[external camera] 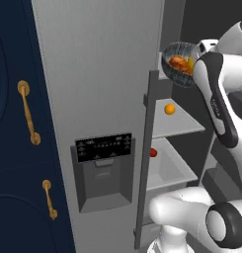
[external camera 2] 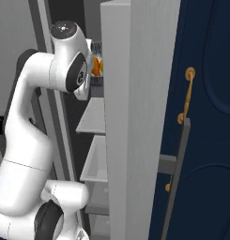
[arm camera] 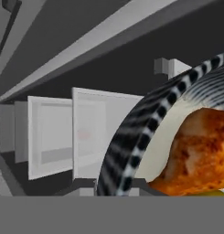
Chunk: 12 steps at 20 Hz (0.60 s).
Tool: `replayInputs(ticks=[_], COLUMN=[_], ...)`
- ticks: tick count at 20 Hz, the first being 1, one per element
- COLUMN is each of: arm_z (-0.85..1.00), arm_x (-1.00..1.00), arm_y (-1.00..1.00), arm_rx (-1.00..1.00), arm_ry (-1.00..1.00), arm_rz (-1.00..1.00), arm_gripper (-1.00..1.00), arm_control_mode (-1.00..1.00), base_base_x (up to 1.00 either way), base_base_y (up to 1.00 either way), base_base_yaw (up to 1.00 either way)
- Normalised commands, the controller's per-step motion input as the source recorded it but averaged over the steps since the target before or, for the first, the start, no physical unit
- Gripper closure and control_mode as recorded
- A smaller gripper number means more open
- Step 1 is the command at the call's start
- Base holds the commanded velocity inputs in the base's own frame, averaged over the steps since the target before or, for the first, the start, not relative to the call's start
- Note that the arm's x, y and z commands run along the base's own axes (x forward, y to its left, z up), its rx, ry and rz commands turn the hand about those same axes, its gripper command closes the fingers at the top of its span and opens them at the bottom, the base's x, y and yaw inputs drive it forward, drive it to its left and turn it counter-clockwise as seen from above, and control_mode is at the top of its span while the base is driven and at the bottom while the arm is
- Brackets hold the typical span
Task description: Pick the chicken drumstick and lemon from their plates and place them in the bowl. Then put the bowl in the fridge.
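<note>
The speckled dark-grey bowl [external camera: 177, 75] hangs tilted high inside the open fridge [external camera: 93, 89], above the top shelf. In it lie the orange-brown chicken drumstick [external camera: 178, 62] and the yellow lemon [external camera: 190, 63]. My gripper [external camera: 198, 52] is at the bowl's right rim, shut on it and largely hidden behind my forearm. The hand view has the bowl's striped rim [arm camera: 131, 137] close up, with the drumstick [arm camera: 200, 151] and a sliver of lemon [arm camera: 214, 193] inside. From the right base view, the drumstick [external camera 2: 95, 66] peeks out beside my wrist. The plates are out of view.
An orange ball [external camera: 169, 109] sits on a grey shelf [external camera: 181, 127]; a red ball [external camera: 153, 152] lies by the drawer below. The fridge has its door [external camera 2: 135, 117] with the dispenser panel [external camera: 103, 147] shut and the other open. Navy cabinets [external camera: 14, 148] with gold handles flank it.
</note>
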Motion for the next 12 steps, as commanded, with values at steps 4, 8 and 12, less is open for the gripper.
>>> replayInputs(ticks=[4,8,12], arm_z=[0.03,0.0,0.0], arm_x=[0.54,0.56,0.7], arm_y=[0.0,0.0,-0.05], arm_rx=[0.0,0.0,0.0], arm_ry=[-0.15,-0.13,0.0], arm_rz=[0.05,0.01,0.02], arm_gripper=[1.0,1.0,1.0], arm_control_mode=[-1.0,-1.0,-1.0], base_base_x=[0.0,0.0,0.0], base_base_y=[0.0,0.0,0.0], base_base_yaw=[0.0,0.0,0.0])
